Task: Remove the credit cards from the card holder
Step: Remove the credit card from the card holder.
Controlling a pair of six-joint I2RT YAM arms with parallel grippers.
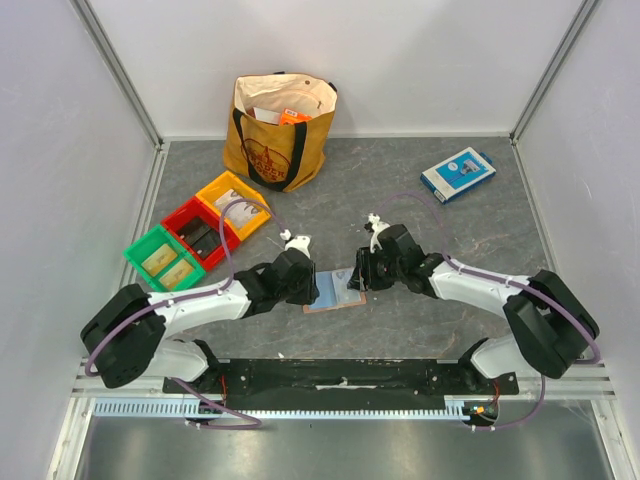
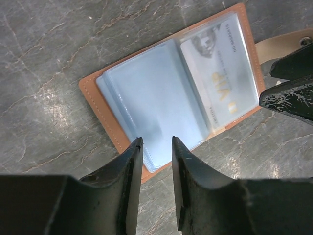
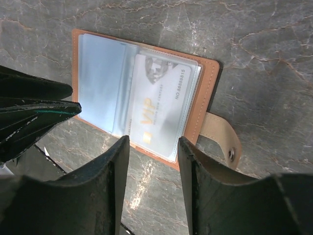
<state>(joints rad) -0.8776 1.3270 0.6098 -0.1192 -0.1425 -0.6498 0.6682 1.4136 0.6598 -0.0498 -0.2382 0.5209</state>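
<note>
**At the middle of the table: card holder lying open, a gripper at each side**

Across the grey stone-patterned table (image 1: 400, 200), your two arms reach inward from the near edge. The left arm (image 1: 200, 305) and the right arm (image 1: 480, 285) meet over one spot just ahead of their bases. At the far edge stands a mustard and cream tote bag (image 1: 280, 130). To its left a green bin (image 1: 142, 241), a red bin (image 1: 179, 210) and a yellow bin (image 1: 212, 184) sit in a slanted row, touching one another. A blue-and-white box (image 1: 457, 173) lies flat at the far right, well apart from everything else.

The card holder (image 2: 146, 98) lies open and flat on the table between the two wrists, its tan leather underneath and its pale blue sleeves facing up.

Your left gripper (image 2: 156, 142) sits at the near edge of the blue sleeves. Its jaws are parted by a narrow gap and nothing is clamped between them. You cannot tell from these views whether the tips touch the sleeve.

Your right gripper (image 3: 153, 142) hangs over the opposite half with its jaws spread wider. They straddle the edge of that half and hold nothing.

A pale credit card (image 3: 159, 107) with gold "VIP" lettering sits inside the clear sleeve there. The snap tab (image 3: 220, 139) sticks out flat beyond the leather on that side.
</note>
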